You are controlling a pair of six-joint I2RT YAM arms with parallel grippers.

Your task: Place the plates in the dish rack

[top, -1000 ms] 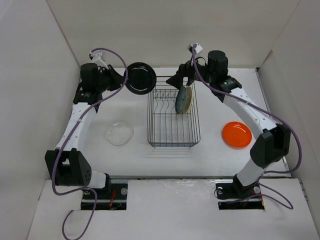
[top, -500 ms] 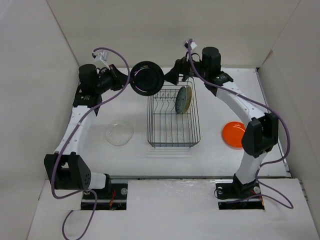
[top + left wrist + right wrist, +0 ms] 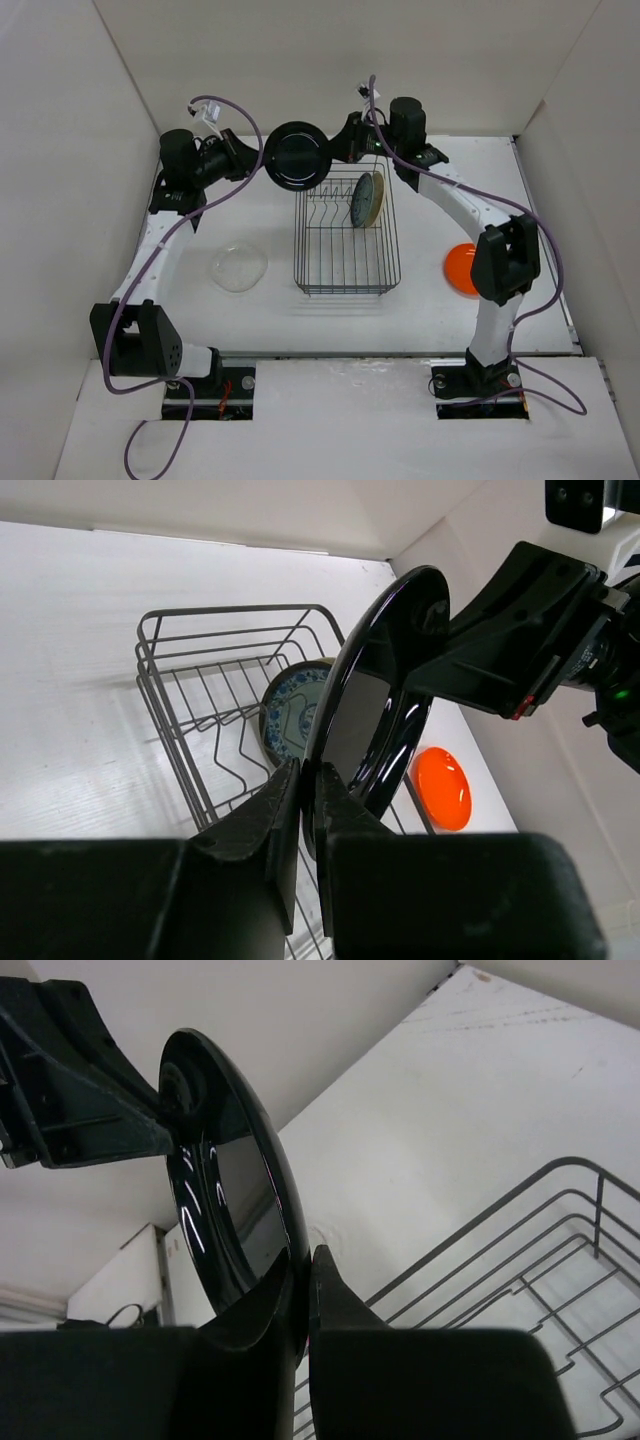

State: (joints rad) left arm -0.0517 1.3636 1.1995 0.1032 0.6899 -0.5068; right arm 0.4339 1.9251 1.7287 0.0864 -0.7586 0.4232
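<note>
A glossy black plate (image 3: pixel 298 156) hangs on edge above the back left corner of the black wire dish rack (image 3: pixel 345 262). My left gripper (image 3: pixel 264 160) is shut on its left rim, which sits between the fingers in the left wrist view (image 3: pixel 308 780). My right gripper (image 3: pixel 335 150) is shut on the opposite rim (image 3: pixel 305 1260). Inside the rack a cream plate (image 3: pixel 371 198) stands on edge next to a teal patterned plate (image 3: pixel 290 715). A clear glass plate (image 3: pixel 238 267) lies left of the rack. An orange plate (image 3: pixel 460 268) lies to the right, partly behind my right arm.
White walls close in the table at the back and on both sides. My right forearm (image 3: pixel 455 200) stretches over the table right of the rack. The rack's upright prongs (image 3: pixel 322 215) stand left of the two racked plates.
My left arm carried the black plate right, to the rack's back corner. My right gripper swung left from the racked plates and shut on the black plate's rim.
</note>
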